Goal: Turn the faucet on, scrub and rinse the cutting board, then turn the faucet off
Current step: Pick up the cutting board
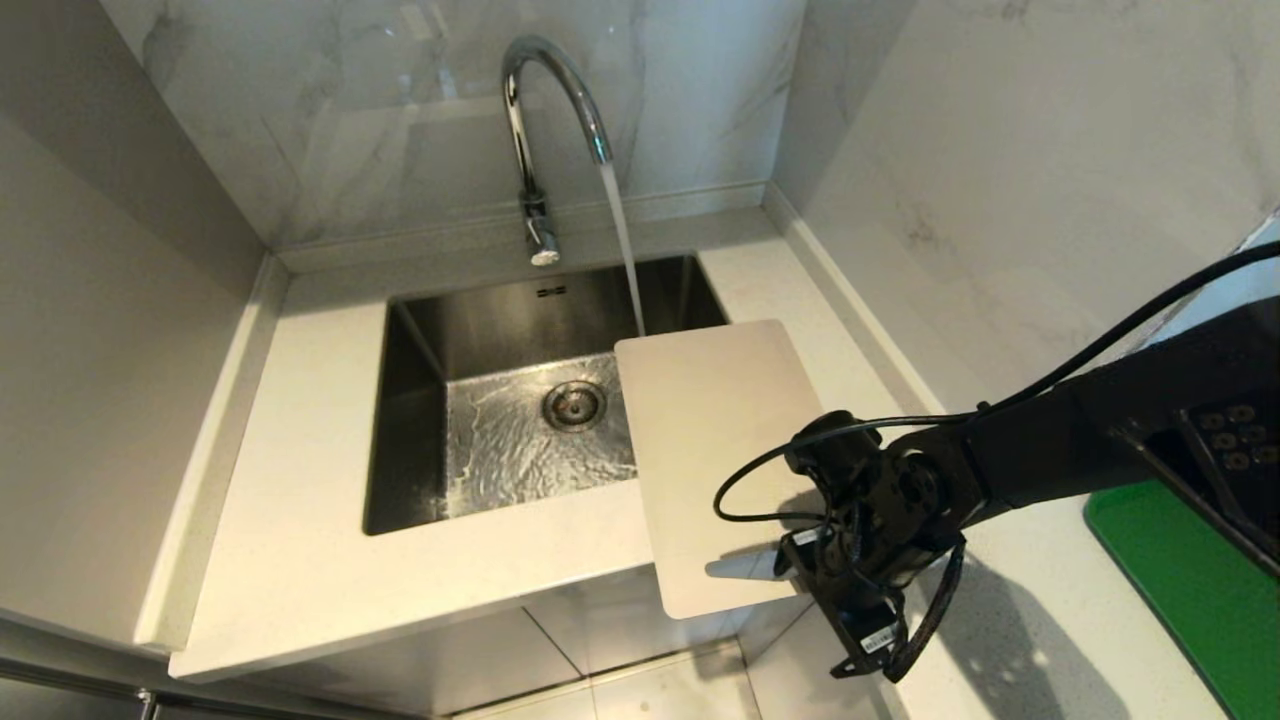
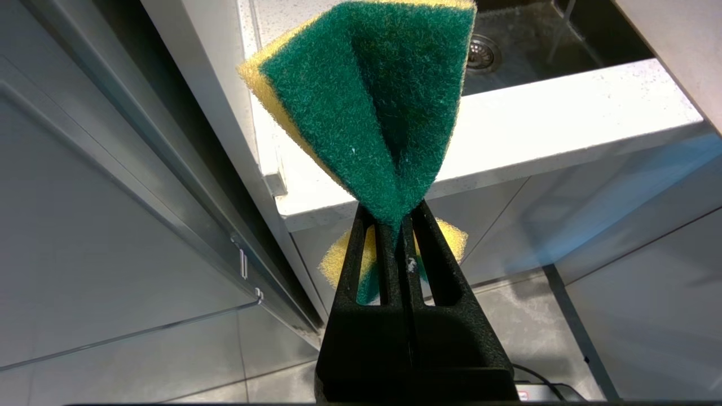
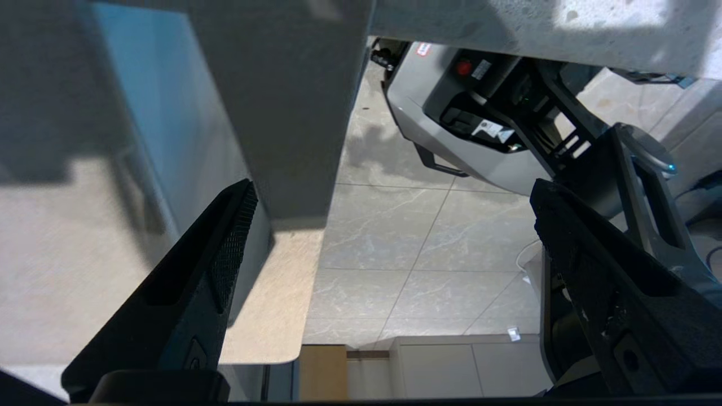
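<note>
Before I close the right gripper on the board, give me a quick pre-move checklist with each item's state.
1. Faucet running: ok, water streams into the sink.
2. Cutting board reachable: ok, it overhangs the counter's front edge beside the sink.
3. Right gripper open: ok, jaws wide.
4. Board edge between the jaws: cannot tell; one finger lies against it.
5. Left gripper holding the sponge: ok, pinched and folded.
6. Board under the stream: not ok, water falls just past its far corner.
</note>
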{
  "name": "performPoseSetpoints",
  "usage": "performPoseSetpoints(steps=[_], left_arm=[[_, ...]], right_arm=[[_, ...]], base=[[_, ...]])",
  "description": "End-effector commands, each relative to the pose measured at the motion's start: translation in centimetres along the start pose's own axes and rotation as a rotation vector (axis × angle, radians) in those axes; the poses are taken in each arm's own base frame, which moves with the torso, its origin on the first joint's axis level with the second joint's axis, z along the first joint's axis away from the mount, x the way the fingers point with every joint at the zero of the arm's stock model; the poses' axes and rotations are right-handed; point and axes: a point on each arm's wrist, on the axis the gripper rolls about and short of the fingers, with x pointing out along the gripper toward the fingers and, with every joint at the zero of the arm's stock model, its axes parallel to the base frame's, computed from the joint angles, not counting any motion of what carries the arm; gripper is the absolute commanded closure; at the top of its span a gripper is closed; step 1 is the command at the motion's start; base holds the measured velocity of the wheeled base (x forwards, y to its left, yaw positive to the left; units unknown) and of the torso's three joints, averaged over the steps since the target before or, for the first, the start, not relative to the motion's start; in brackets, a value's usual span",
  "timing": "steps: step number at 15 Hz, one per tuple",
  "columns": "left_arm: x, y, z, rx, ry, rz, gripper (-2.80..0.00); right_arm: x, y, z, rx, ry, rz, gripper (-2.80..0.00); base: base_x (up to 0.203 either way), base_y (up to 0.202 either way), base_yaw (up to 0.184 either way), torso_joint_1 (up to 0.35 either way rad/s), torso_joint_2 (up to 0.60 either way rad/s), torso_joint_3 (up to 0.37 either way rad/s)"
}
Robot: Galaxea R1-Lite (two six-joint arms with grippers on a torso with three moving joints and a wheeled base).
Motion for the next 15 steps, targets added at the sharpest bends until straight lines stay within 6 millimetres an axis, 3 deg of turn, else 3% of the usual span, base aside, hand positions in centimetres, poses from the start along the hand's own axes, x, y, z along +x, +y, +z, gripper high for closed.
performPoseSetpoints(steps=[1,12,13,15], left_arm=[[0.0,0.0,0.0,0.000,0.001,0.000,0.00],[0.0,0.0,0.0,0.000,0.001,0.000,0.00],[0.0,0.0,0.0,0.000,0.001,0.000,0.00],[0.0,0.0,0.0,0.000,0.001,0.000,0.00]], right_arm=[[1.0,0.0,0.0,0.007,0.003,-0.026,-2.80],[3.9,0.8,0.3,-0.011,-0.009,-0.051,-2.80],[4.0,0.8,0.3,-0.011,-0.012,-0.055,0.00],[3.8,0.8,0.3,-0.022,-0.017,-0.047,0.00]], base=[[0.000,0.000,0.000,0.000,0.00,0.000],[0.000,0.000,0.000,0.000,0.00,0.000],[0.000,0.000,0.000,0.000,0.00,0.000],[0.000,0.000,0.000,0.000,0.00,0.000]])
